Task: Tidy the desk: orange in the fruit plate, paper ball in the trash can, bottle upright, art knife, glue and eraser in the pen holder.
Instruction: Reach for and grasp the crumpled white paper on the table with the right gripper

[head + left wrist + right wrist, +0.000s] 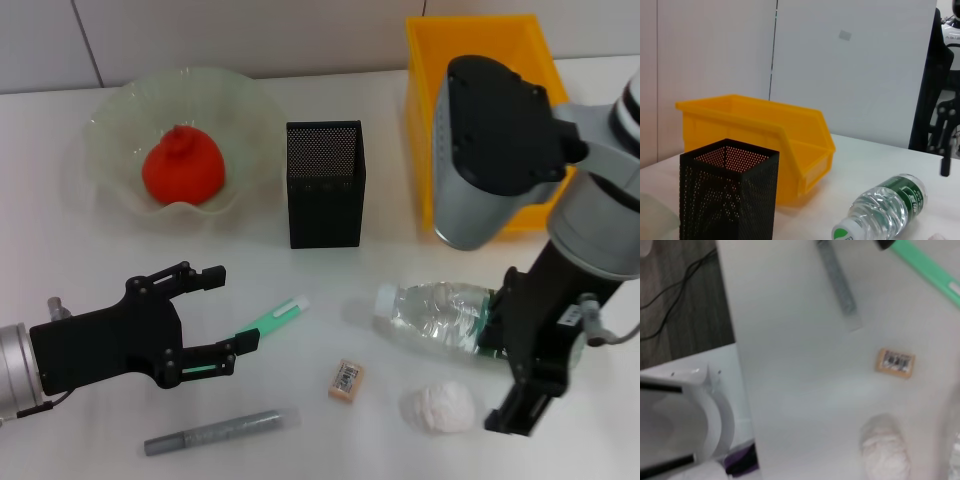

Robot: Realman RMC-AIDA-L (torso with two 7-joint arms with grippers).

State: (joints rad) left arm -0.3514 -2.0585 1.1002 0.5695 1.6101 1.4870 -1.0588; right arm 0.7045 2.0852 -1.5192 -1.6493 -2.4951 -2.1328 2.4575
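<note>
Two black-and-silver arms with black grippers

Left gripper (pixel 222 322): matte black angular body with jointed linkage fingers, visible screws, on a silver cylindrical wrist; right gripper (pixel 510 420): black, under a glossy black and grey housing, white-and-grey joints, a thin grey cable beside it.

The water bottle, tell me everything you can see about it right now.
The bottle is clear ribbed plastic with a green label and a white-and-green cap. It lies on its side on the white table, not yet upright, cap pointing toward the robot's left. The right pincer hangs beside its base end; whether they touch is unclear. It looks empty or nearly so.
</note>
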